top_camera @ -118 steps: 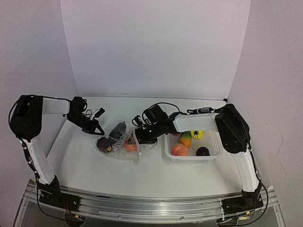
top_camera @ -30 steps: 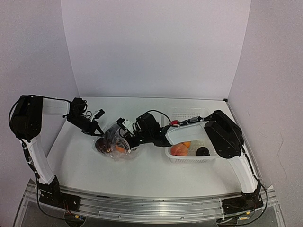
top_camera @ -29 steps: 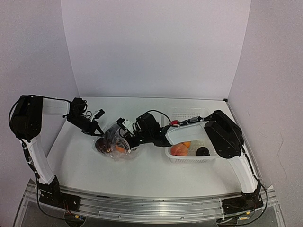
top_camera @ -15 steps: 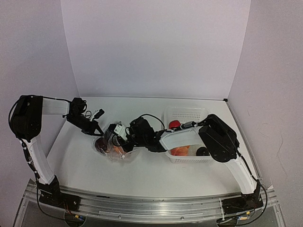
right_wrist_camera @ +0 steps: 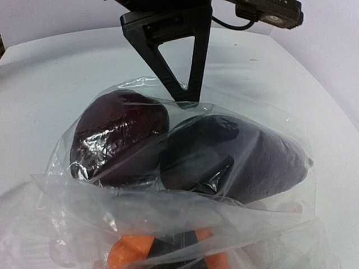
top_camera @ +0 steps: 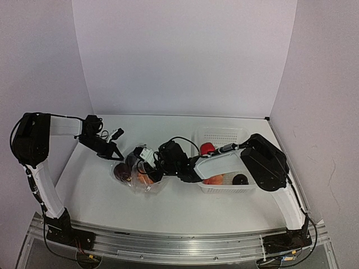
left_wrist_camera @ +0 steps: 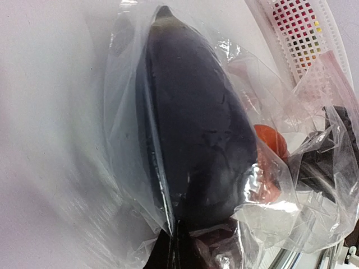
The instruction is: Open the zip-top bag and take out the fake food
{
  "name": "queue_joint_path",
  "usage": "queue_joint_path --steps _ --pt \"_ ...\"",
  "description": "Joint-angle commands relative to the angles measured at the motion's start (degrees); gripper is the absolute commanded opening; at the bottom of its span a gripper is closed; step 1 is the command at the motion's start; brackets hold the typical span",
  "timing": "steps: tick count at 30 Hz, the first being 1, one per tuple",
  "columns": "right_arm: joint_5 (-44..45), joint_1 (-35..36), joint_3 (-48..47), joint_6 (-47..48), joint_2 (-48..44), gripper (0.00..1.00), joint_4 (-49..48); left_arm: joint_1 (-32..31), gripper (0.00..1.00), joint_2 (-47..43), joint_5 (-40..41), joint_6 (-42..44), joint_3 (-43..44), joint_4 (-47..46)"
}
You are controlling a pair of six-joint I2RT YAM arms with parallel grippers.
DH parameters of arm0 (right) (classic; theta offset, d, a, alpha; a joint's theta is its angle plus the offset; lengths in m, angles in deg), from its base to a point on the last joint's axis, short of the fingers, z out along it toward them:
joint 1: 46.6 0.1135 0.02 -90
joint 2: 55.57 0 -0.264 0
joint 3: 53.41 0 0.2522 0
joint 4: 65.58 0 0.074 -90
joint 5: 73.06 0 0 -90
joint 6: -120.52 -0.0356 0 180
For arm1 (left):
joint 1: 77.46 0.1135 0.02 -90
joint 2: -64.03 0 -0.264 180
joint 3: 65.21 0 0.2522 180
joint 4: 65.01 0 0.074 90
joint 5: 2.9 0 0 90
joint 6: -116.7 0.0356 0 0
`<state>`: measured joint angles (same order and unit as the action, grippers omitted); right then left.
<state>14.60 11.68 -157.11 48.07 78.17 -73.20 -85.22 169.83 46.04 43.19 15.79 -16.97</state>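
Likely limp, slippery zip-top bag of light fake food; left gripper clamped on its edge, right gripper closed inside its mouth, best gripping pieces directly.

White arms with bulky black joints, black cables, triangular black left claw.

No legible text, label, brand, number or sign anywhere in these views.

White table: zip-top bag L of ctr, mesh basket to its R, not touching.
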Motion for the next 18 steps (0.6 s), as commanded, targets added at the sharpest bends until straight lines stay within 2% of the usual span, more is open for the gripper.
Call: queue_joint_path --steps 1,10,18 --pt "-0.16 0.02 5.26 -3.67 -8.75 0.00 3.09 0.97 0.00 -0.97 -0.26 -0.44 3.20 0.11" --pt "2.04 -0.06 16.01 -8.28 -19.80 0.00 2.92 1.23 0.00 -0.71 0.80 -1.08 2.64 -0.67" --pt "0.05 -0.06 23.01 -11.70 -26.62 0.00 2.01 1.32 0.00 -0.68 1.58 -1.79 2.97 -1.06"
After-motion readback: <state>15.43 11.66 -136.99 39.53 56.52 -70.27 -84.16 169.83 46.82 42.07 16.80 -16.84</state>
